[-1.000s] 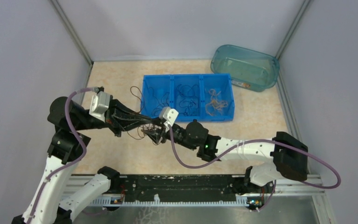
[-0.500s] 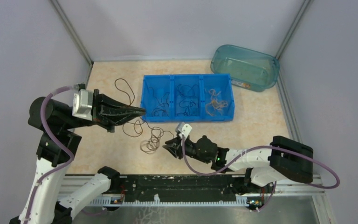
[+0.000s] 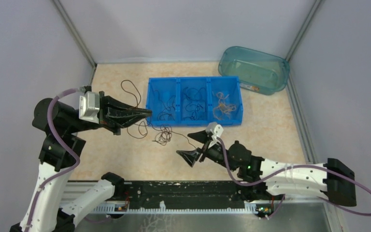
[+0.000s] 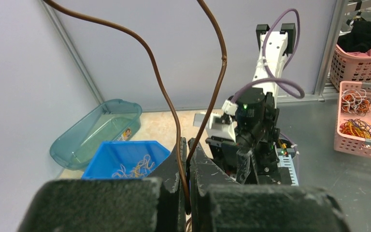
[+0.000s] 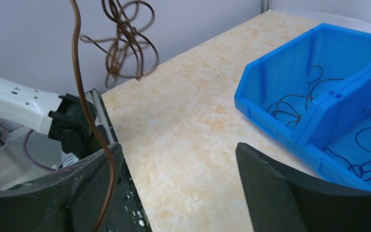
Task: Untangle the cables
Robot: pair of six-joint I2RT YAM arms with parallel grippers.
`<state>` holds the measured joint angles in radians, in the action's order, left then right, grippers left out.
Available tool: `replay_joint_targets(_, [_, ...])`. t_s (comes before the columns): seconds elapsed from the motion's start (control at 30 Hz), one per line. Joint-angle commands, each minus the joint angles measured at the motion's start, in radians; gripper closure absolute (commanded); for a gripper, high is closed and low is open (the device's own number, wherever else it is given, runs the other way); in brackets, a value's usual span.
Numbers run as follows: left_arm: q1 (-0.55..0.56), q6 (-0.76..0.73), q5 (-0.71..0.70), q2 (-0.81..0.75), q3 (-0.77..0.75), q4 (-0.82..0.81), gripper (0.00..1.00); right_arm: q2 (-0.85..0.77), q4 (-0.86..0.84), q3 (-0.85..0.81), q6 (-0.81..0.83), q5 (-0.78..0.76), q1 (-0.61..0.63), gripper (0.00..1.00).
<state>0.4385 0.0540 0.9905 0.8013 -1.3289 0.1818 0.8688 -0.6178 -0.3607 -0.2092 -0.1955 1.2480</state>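
Left claw (image 3: 146, 114) is clamped shut on a thin brown wire (image 4: 160, 84), held above the beige marble-look table (image 3: 125, 159) just left of the blue plastic three-compartment bin (image 3: 195, 121); the wire trails down to a small dark tangle (image 3: 163, 136) in front of the bin. Right claw (image 3: 193, 147) gapes wide with nothing gripped, near that tangle, one brown strand (image 5: 77, 72) passing close by a finger. More loose wires sit in the bin: dark ones in the left and middle compartments, tan ones (image 3: 223, 108) in the right.
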Motion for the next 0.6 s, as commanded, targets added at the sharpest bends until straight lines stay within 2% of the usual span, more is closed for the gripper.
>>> replay_joint_targets(0.0, [-0.002,-0.024,0.024,-0.006,0.03,0.041,1.0,-0.107,0.067,-0.055,0.03,0.065,0.007,0.05])
replay_joint_targets(0.1, [-0.001,-0.018,0.031,-0.014,0.058,0.04,1.0,-0.124,0.101,-0.145,0.062,0.192,0.007,0.01])
replay_joint_targets(0.2, [-0.002,-0.047,-0.013,-0.015,0.053,0.019,1.0,-0.055,0.169,-0.22,0.058,0.284,0.007,0.01])
replay_joint_targets(0.43, [-0.002,-0.274,-0.293,-0.023,-0.012,-0.038,1.0,-0.01,-0.039,0.074,-0.014,0.096,0.015,0.01])
replay_joint_targets(0.57, [-0.002,-0.345,-0.387,-0.008,-0.053,-0.006,1.0,-0.009,-0.07,0.148,-0.025,0.042,0.015,0.01])
